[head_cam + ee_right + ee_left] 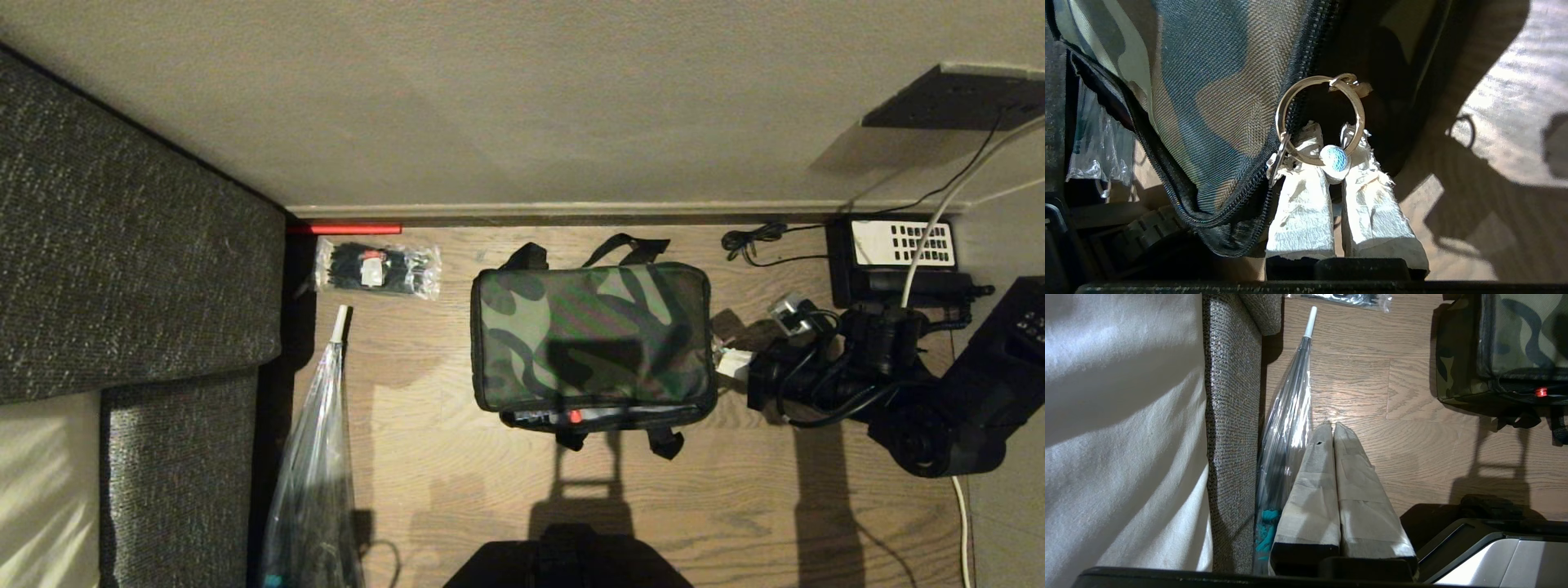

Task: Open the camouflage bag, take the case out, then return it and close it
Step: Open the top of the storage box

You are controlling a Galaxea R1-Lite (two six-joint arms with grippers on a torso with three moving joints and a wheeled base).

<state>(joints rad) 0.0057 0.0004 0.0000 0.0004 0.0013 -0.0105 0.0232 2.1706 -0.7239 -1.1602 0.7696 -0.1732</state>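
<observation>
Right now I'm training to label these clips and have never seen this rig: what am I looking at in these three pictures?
A two-armed robot works over a wooden floor. The head view looks down from above; the other two look out from behind each gripper's padded fingers. The right gripper is shut on a metal key ring at the zipper of the camouflage bag, whose lid lies down. The left gripper is shut on nothing, parked beside a sofa and a clear umbrella. A telephone and a packet of cable ties also lie there.
</observation>
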